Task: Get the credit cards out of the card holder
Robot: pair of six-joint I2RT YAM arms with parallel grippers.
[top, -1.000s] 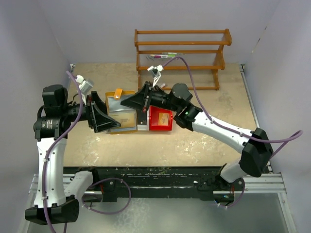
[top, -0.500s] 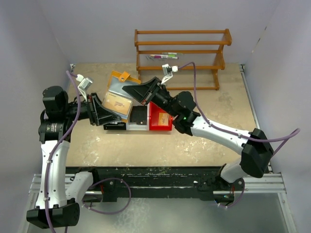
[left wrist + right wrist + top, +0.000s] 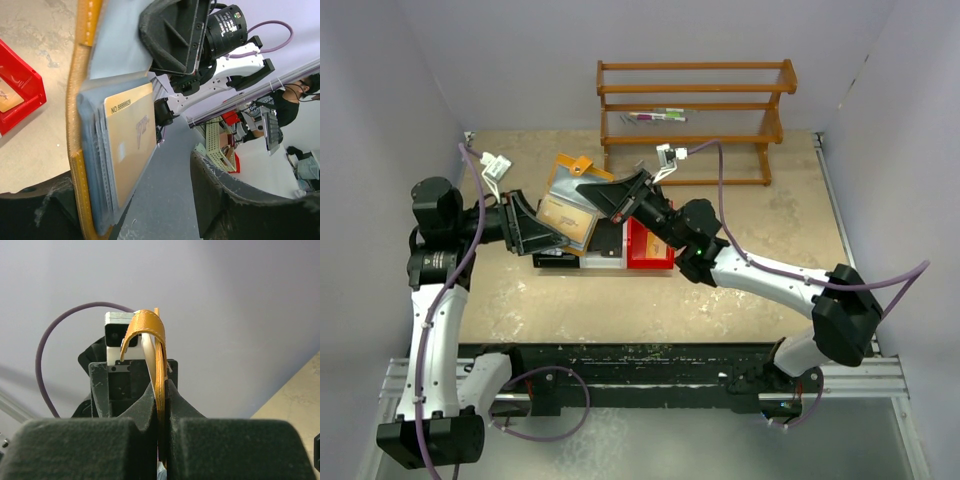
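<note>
**Up in the air, spread open between both arms**

Pinching the open cover's side edge, beside the curved, stitched flap of the small tan-orange leather-like folding card holder with the right gripper, black pads pressed together on it. Holding it tilted above the black and white bins, left of the table's middle. Showing smooth blue-grey lining and a flat tan rectangular credit card in its pocket. Flanking the lower half with the left gripper, jaws spread.

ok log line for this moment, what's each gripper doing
right gripper: shut on card holder, held off table | left gripper: open, straddling tan card in pocket | card: not yet out
</note>
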